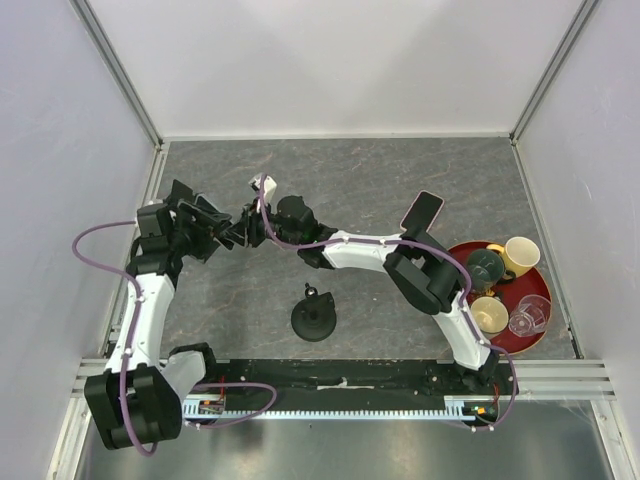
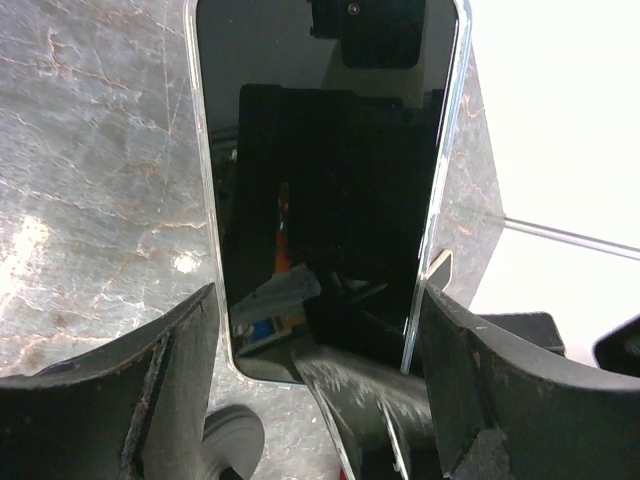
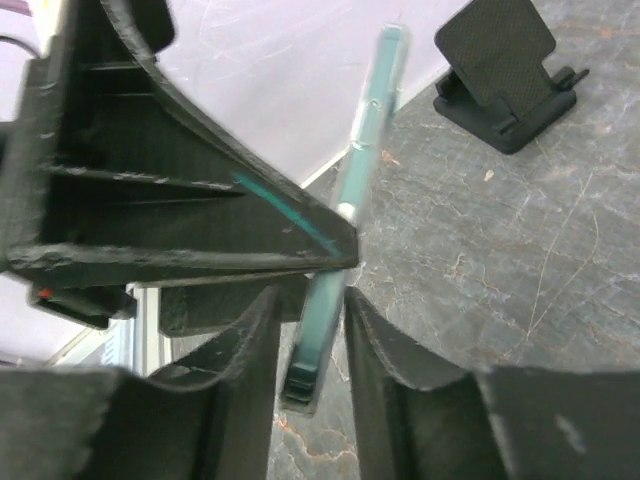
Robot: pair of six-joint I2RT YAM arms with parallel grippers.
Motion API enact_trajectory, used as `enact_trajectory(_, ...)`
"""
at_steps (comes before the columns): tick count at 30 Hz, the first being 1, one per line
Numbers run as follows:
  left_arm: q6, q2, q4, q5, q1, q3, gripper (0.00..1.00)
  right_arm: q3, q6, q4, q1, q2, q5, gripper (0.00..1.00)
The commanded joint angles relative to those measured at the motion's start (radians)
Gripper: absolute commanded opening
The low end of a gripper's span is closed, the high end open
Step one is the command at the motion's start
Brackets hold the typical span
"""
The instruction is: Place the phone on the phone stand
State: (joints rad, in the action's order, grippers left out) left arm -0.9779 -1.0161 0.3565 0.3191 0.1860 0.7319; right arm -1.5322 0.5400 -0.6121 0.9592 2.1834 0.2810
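Note:
The phone [image 2: 320,150], with a glossy black screen and a light rim, is held off the table between both grippers. My left gripper [image 2: 320,300] spans its width, with a finger against each long edge near its lower end. My right gripper [image 3: 312,300] pinches its two faces; the phone shows edge-on there [image 3: 365,130]. In the top view the two grippers [image 1: 235,228] [image 1: 262,222] meet at the table's left, and the phone is hidden between them. The black phone stand [image 1: 313,318] stands at the table's left and also shows in the right wrist view [image 3: 500,75].
A red tray [image 1: 537,330] at the right edge holds several cups and a glass. A phone-like slab with a black face and pink rim [image 1: 422,210] sits by the right arm's elbow. White walls enclose the grey marble table [image 1: 400,170].

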Motion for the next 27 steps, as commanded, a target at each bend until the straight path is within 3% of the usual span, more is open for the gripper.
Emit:
enact_trajectory(1,-0.058,0.054,-0.044,-0.011,-0.046,0.063,0.02,-0.02,0.055,-0.078,-0.005,0.004,0.043,0.28)
enact_trajectory(2,-0.044,0.056,-0.044,-0.005,-0.048,0.076,0.02,-0.013,0.066,-0.109,-0.016,0.001,0.052,0.05)
enact_trajectory(4,-0.012,0.068,-0.066,0.046,-0.049,0.09,0.03,0.033,0.121,-0.193,-0.037,-0.019,0.084,0.0)
enact_trajectory(5,0.023,0.076,-0.076,0.069,-0.051,0.101,0.13,0.055,0.15,-0.236,-0.069,-0.027,0.102,0.0)
enact_trajectory(6,0.036,0.085,-0.082,0.074,-0.049,0.104,0.48,0.099,0.182,-0.285,-0.086,-0.037,0.122,0.0)
enact_trajectory(9,0.077,0.152,-0.134,0.1,-0.051,0.086,0.88,0.167,0.323,-0.489,-0.172,-0.051,0.228,0.0)
enact_trajectory(13,0.125,0.211,-0.226,0.161,-0.052,0.04,0.9,0.219,0.541,-0.785,-0.278,-0.063,0.349,0.0)
enact_trajectory(16,0.137,0.221,-0.341,0.231,-0.051,0.012,0.91,0.221,0.612,-0.894,-0.332,-0.08,0.449,0.0)
enact_trajectory(20,0.149,0.157,-0.459,0.348,-0.051,0.05,0.89,0.202,0.704,-0.982,-0.347,-0.1,0.529,0.0)
enact_trajectory(24,0.222,0.093,-0.455,0.337,-0.049,0.127,0.89,0.199,0.73,-1.002,-0.347,-0.123,0.554,0.0)
enact_trajectory(27,0.234,0.111,-0.582,0.342,-0.049,0.104,0.89,0.198,0.747,-1.023,-0.347,-0.129,0.563,0.0)
